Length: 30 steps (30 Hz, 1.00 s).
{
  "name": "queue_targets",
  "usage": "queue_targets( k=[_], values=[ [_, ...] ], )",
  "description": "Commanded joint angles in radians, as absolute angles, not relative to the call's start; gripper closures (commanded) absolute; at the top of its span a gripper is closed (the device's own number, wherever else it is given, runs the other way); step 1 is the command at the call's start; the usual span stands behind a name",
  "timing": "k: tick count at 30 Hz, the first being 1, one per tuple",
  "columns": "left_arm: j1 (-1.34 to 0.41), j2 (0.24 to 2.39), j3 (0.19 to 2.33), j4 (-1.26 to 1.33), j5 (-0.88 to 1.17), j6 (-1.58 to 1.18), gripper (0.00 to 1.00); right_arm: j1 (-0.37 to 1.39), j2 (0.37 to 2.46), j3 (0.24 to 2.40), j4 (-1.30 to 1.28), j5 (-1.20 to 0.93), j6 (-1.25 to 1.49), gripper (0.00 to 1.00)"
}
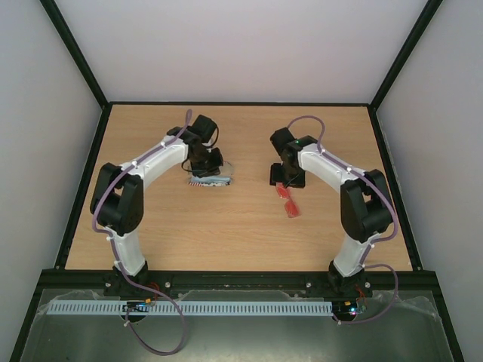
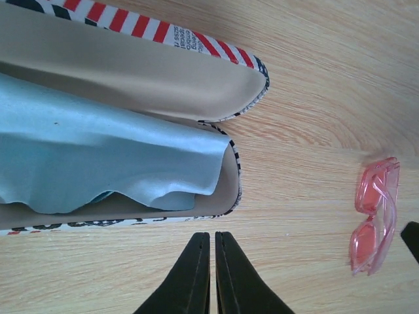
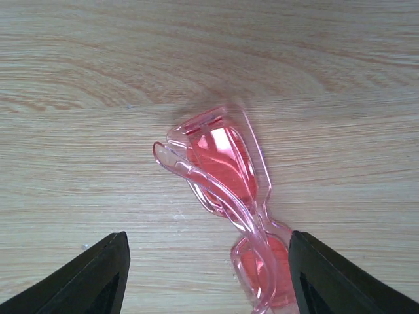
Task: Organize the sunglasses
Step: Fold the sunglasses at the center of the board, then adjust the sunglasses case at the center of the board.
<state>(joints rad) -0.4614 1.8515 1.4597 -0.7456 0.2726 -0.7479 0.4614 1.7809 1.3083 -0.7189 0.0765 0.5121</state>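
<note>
Folded sunglasses (image 3: 222,160) with a translucent pink-red frame and red lenses lie on the wooden counter (image 1: 241,234) between the right jaws, which are spread wide and empty. Bare wood surrounds them, with the counter edges well away. The left jaws are pressed together and empty, just beside an open striped case (image 2: 131,72) holding a blue cloth (image 2: 98,144)

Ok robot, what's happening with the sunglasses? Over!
Left gripper shut, empty, beside open case. Right gripper open over sunglasses on table. Cloth lies in case, may block.
</note>
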Motion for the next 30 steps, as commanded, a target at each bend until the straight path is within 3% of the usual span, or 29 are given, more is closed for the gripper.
queue_targets(
  k=[1,9,19,30],
  values=[
    [-0.465,1.866,1.452,-0.74,0.24,-0.758,0.93,0.465,1.728,1.333,-0.823,0.097,0.504,0.32],
    [-0.426,1.701,1.327,-0.744,0.2,-0.818,0.91,0.465,1.825,1.513,-0.809,-0.037,0.487,0.34],
    [-0.33,1.531,1.167,-0.774,0.215,-0.812,0.91,0.466,2.415,2.413,-0.954,-0.199,0.507,0.38],
    [-0.248,1.509,1.014,-0.703,0.239,-0.819,0.95,0.521,2.525,2.384,-0.808,-0.295,0.578,0.4]
  ],
)
